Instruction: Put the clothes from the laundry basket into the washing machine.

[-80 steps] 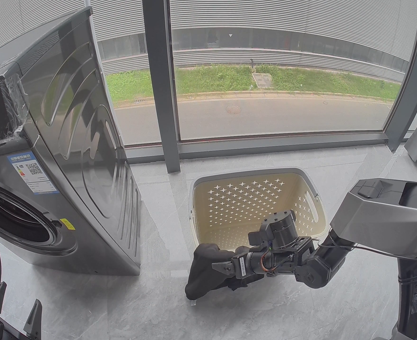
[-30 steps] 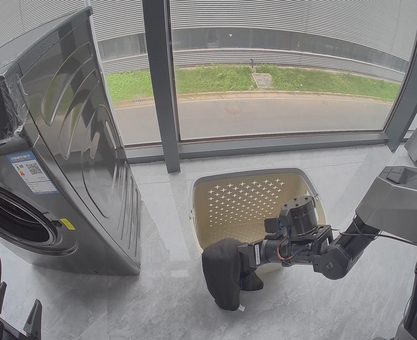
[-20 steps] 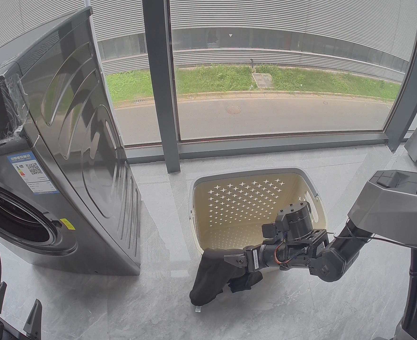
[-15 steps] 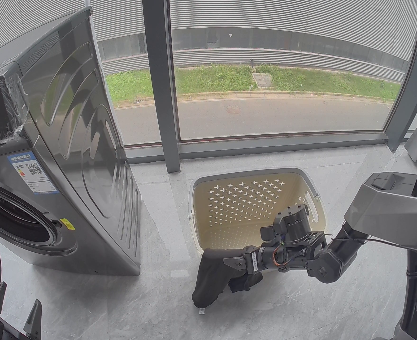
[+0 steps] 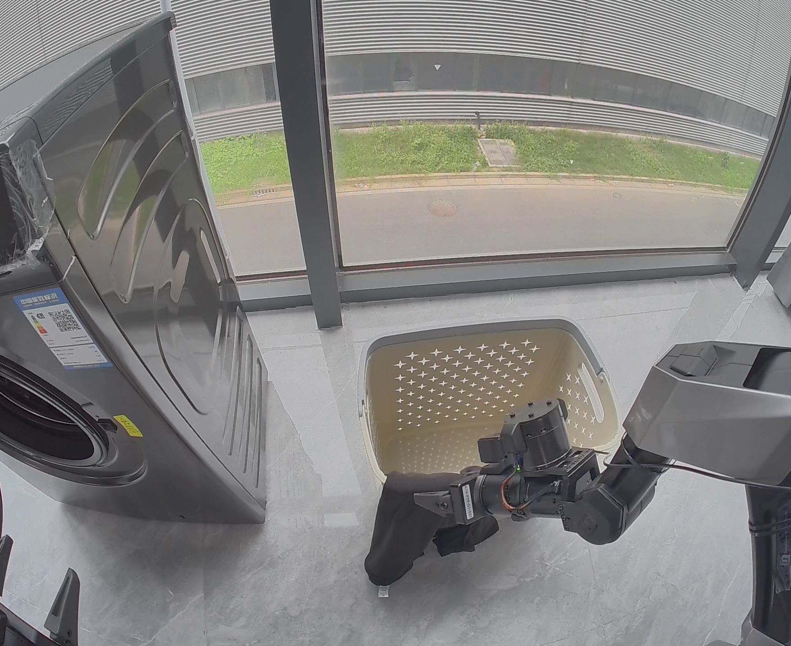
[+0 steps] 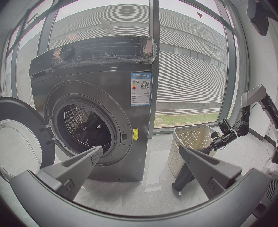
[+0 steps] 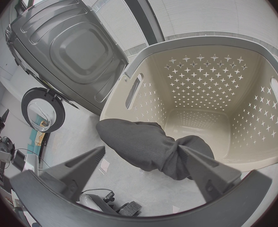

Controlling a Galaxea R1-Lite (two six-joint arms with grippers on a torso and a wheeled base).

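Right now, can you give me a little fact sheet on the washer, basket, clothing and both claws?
Washer: grey metal front-loading washing machine, round door swung open
Basket: cream plastic laundry basket with star-shaped holes, standing beside washer
Clothing: dark cloth garment hanging outside the basket's near rim
Right gripper: open, one finger against the garment
Left gripper: open, facing the washer

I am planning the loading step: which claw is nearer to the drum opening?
Left. The left claw is in front of the drum opening; the right claw is farther off, beside the laundry basket.
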